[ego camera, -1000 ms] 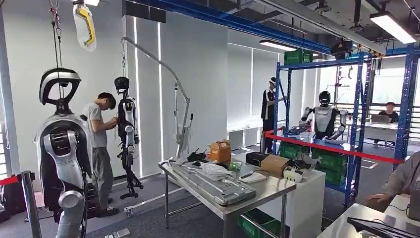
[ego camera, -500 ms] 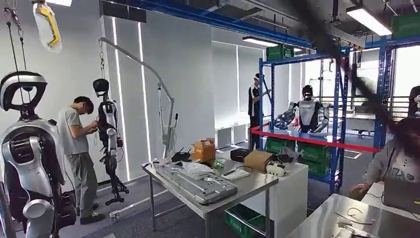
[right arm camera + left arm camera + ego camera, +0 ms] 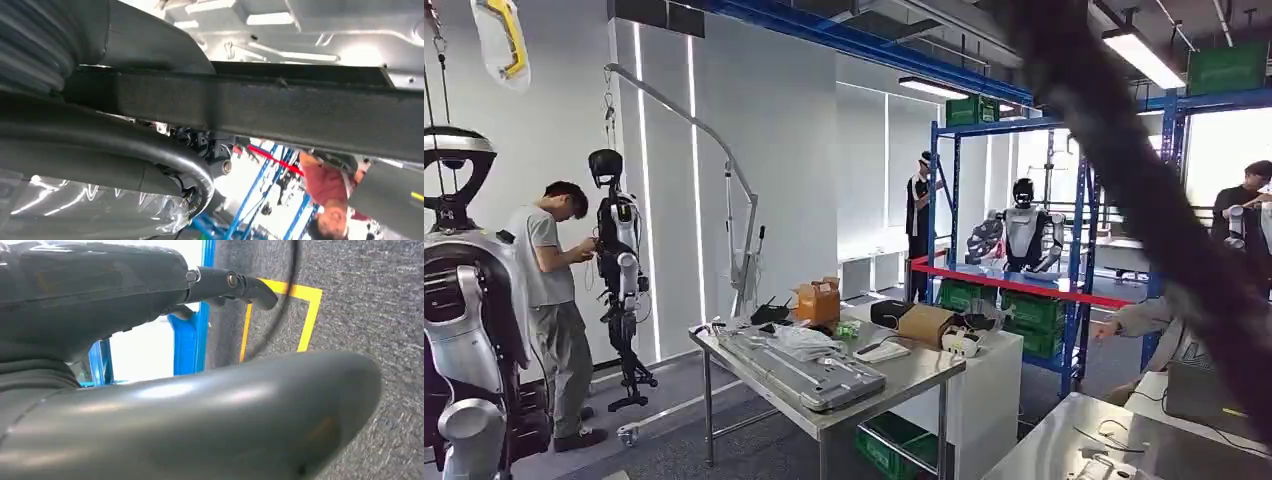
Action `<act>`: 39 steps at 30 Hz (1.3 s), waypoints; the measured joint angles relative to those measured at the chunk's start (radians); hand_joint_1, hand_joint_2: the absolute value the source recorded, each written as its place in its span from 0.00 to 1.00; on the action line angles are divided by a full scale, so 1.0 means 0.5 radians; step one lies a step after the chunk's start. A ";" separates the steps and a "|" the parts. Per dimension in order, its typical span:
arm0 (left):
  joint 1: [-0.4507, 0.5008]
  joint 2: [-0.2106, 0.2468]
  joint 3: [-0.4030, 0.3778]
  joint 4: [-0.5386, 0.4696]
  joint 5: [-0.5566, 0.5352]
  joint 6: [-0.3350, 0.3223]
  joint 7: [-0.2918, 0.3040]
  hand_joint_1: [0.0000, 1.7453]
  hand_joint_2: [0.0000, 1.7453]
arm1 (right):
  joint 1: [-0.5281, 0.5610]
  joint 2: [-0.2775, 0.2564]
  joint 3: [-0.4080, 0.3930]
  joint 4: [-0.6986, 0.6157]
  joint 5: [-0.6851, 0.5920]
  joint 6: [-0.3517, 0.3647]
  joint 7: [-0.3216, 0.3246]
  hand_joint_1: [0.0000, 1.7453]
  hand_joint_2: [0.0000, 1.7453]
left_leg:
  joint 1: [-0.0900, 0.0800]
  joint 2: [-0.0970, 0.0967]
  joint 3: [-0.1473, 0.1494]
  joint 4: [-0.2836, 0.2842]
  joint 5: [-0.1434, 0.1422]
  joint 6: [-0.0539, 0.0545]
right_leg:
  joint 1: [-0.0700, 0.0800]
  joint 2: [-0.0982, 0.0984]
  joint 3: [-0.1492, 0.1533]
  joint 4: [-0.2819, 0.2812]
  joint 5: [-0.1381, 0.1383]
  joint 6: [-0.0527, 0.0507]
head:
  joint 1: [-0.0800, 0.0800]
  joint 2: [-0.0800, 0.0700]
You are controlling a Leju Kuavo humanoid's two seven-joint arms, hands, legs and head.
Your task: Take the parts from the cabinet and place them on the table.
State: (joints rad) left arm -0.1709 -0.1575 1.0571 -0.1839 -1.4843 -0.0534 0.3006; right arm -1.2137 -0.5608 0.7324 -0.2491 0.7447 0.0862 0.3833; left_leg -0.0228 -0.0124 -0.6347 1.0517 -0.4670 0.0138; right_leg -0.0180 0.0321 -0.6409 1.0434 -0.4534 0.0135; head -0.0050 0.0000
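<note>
Two hands, two different states: the left hand (image 3: 100,305) holds nothing, its thick grey thumb (image 3: 225,410) and one dark finger (image 3: 240,284) stretched out well apart above grey carpet (image 3: 370,315) marked with yellow tape (image 3: 305,295). The right hand (image 3: 100,145) grips a long dark band, and a clear plastic bag (image 3: 95,210) lies near the hand; what the bag contains cannot be told. The long dark band (image 3: 300,115) crosses the right wrist view. From the head, a steel table (image 3: 924,372) stands mid-room, carrying a flat metal tray (image 3: 809,372), an orange box (image 3: 817,300) and a cardboard box (image 3: 926,322). A second table (image 3: 1044,445) shows at the lower right, with a person's arm (image 3: 1136,318) reaching out near it. Behind the steel table rises a blue rack (image 3: 1079,250) with green crates (image 3: 1034,312) on its low shelf and another humanoid robot (image 3: 1022,232) standing beyond it. At the left, a person (image 3: 549,290) works on a hanging robot (image 3: 619,250). A blurred dark band (image 3: 1144,200) slants across the right of the head view, close to the camera.
</note>
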 joint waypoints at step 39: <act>0.051 -0.070 -0.014 0.002 -0.002 -0.040 -0.032 0.00 0.00 | -0.255 0.026 0.040 -0.005 0.297 0.163 0.017 1.00 1.00 | 0.021 -0.031 0.019 0.006 -0.013 0.028 | -0.013 0.025 0.007 -0.014 0.023 0.005 | 0.005 0.000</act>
State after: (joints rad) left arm -0.1452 -0.1926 1.0498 -0.1831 -1.4854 -0.0736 0.2846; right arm -1.3414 -0.5478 0.7527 -0.2514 0.8934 0.1678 0.3918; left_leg -0.0124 -0.0279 -0.6250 1.0549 -0.4736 0.0280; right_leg -0.0243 0.0447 -0.6372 1.0366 -0.4421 0.0159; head -0.0027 0.0000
